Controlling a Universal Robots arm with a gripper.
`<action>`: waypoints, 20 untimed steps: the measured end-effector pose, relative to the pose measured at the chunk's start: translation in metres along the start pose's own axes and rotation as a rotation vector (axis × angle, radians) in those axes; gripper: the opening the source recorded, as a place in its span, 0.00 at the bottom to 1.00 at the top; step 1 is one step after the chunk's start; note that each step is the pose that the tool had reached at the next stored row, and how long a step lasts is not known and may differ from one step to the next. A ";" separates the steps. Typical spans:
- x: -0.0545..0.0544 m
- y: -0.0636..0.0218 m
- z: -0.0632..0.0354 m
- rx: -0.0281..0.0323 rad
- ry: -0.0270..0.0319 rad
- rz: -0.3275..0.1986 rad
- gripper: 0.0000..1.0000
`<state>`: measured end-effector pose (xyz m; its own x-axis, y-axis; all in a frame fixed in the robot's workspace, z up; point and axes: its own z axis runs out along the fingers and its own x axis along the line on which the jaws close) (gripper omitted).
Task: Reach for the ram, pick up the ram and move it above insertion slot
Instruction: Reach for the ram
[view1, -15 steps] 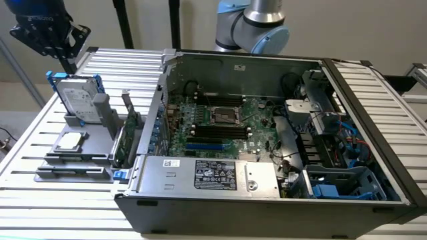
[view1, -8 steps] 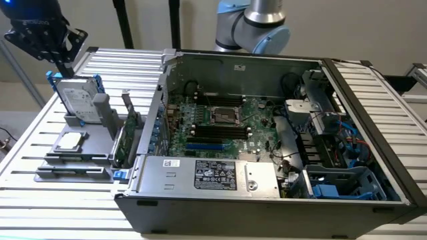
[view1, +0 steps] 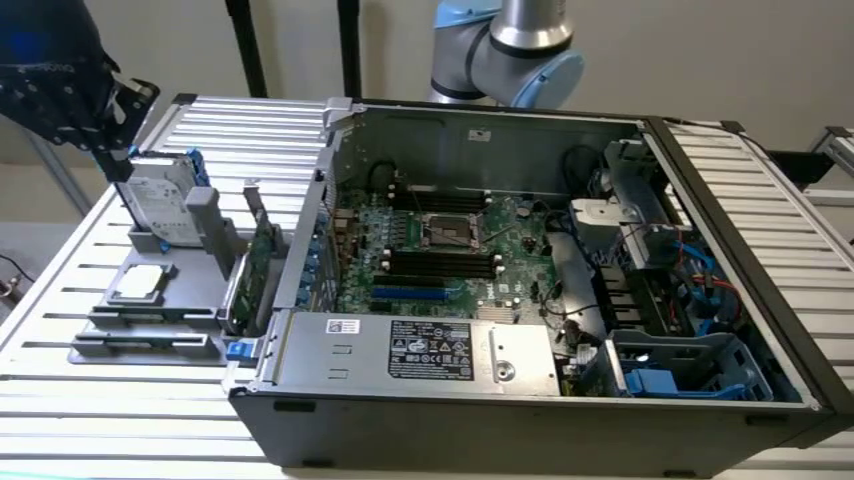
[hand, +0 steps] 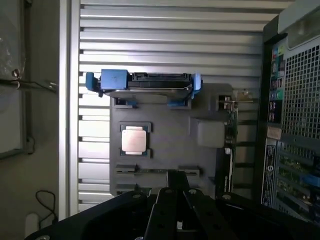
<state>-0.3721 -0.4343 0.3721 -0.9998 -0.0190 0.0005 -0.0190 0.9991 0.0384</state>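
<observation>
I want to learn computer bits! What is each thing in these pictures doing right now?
computer case: open, lying on its side.
hard drive: standing upright in the gray tray.
processor chip: lying flat in the tray.
expansion card: standing on edge in the tray.
gripper: above the tray.

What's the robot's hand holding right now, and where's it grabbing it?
It's holding nothing, so it isn't grabbing anything. The gripper hangs above the grey parts tray, which sits beside the open computer.
</observation>
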 end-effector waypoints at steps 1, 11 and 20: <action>0.000 -0.0045 0.0004 0.0000 0.0000 0.000 0.11; 0.001 -0.0504 0.0080 0.0000 0.0000 0.000 0.11; 0.002 -0.0607 0.0095 -0.0008 0.0033 -0.083 0.11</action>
<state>-0.3727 -0.4946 0.3602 -0.9948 -0.1021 0.0006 -0.1020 0.9940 0.0392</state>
